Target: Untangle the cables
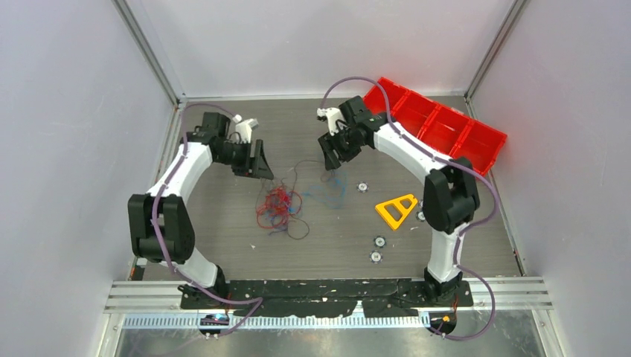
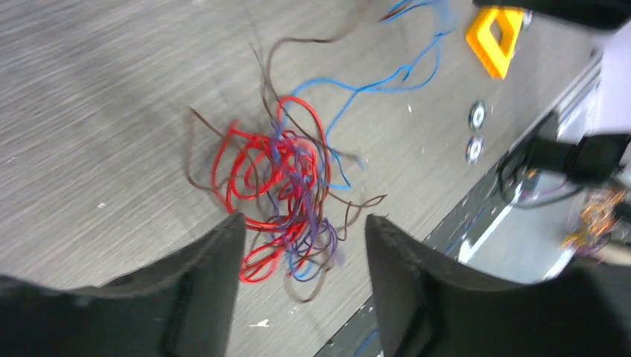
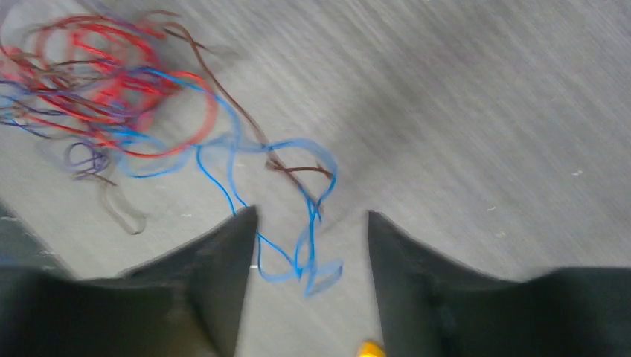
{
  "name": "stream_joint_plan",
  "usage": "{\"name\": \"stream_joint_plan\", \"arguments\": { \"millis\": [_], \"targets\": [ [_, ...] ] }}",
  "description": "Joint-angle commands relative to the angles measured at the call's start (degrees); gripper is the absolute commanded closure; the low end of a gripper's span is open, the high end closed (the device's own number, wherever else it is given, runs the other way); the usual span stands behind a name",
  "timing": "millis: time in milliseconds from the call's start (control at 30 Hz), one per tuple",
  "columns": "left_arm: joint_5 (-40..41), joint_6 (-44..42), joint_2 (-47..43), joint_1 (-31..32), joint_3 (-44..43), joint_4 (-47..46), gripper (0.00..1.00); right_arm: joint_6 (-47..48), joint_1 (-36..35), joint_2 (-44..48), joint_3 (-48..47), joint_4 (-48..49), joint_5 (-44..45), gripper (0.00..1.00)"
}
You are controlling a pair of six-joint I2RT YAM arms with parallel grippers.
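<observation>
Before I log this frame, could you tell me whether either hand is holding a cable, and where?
Neither: the left hand and right hand are both open above the cables, gripping nothing.

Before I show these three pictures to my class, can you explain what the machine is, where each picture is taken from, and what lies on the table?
These are two robot arms bolted to a table. The wide picture looks down from above; the other two come from a camera on each wrist, its dark fingers at the bottom. The left pincer and right pincer are both open and hold nothing. Between them lies a clump of thin cables, red, blue, purple and brown, with a blue loop trailing toward the right pincer. Also there: a red bin, a yellow triangle and small round discs.
</observation>
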State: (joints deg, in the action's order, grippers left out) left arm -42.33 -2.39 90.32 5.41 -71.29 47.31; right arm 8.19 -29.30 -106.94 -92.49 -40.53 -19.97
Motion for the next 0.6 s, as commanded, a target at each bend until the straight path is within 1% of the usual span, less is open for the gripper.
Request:
{"name": "stream_joint_plan", "arguments": {
  "millis": [0,33,67,100,167,233,300,367,567],
  "targets": [
    [2.99,6.11,-0.34,-7.53,-0.56,-5.99,0.30,0.17,1.53,-2.88,-5.48,-2.65,6.16,0.25],
    [2.26,6.43,-2.02,-9.19,1.59,-6.61,0.26,0.08,1.42,-1.34,-4.75,-2.08,6.12,0.16],
    [2.26,6.53,-4.30,-10.18,4.35,-7.89,0.23,-0.10,1.25,-0.29,-2.46,-1.38,5.92,0.13],
    [2.38,6.55,-7.16,-10.93,7.37,-9.98,0.22,-0.85,0.67,1.82,-1.26,0.37,5.29,0.10],
    [1.66,7.76,-10.63,-11.36,14.63,-13.54,0.23,-2.52,-0.73,3.61,1.56,2.42,2.41,0.10],
    [1.68,11.58,-12.20,-11.24,19.84,-17.11,0.26,-4.37,-3.06,3.00,2.17,2.82,-0.64,0.12],
    [4.95,14.93,-12.35,-10.92,23.32,-19.31,0.29,-5.38,-6.22,1.15,1.65,2.68,-1.74,0.14],
    [6.82,15.49,-12.82,-10.63,25.38,-21.11,0.29,-5.46,-9.43,-0.93,1.45,3.29,-0.60,0.15],
    [9.94,18.32,-10.80,-7.99,27.93,-20.66,0.32,-8.01,-16.74,-8.04,0.43,8.62,0.42,0.15]
  ]
}}
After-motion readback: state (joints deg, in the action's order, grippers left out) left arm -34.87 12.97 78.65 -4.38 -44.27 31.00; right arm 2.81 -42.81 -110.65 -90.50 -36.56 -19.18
